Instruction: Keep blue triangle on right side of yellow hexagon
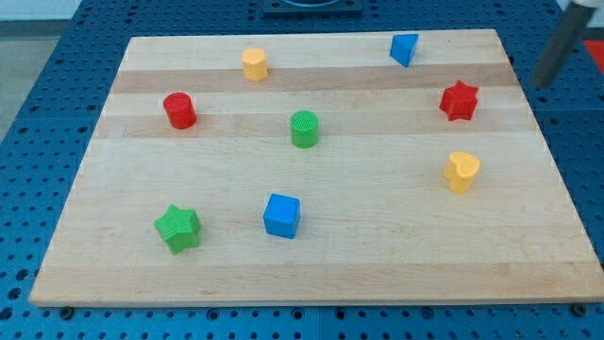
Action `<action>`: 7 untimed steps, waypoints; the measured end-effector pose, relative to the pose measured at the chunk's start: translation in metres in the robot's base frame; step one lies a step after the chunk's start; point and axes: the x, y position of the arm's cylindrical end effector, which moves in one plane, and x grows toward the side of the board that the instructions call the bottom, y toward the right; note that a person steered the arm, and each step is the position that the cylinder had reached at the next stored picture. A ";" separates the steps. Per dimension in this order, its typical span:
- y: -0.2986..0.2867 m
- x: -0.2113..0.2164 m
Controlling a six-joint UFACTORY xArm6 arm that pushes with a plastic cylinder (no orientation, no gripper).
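Note:
The blue triangle (404,48) stands near the board's top edge, right of centre. The yellow hexagon (255,63) stands near the top edge, left of centre, so the triangle is well to its right. My rod comes in at the view's top right corner, and my tip (544,82) is off the board's right edge, far right of the blue triangle and up-right of the red star (459,100).
On the wooden board (311,264) also stand a red cylinder (179,110) at left, a green cylinder (304,128) in the middle, a yellow heart (461,171) at right, a blue cube (281,214) and a green star (177,228) toward the bottom.

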 end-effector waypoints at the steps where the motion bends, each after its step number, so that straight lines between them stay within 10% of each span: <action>1: -0.051 0.000; 7: -0.010 0.012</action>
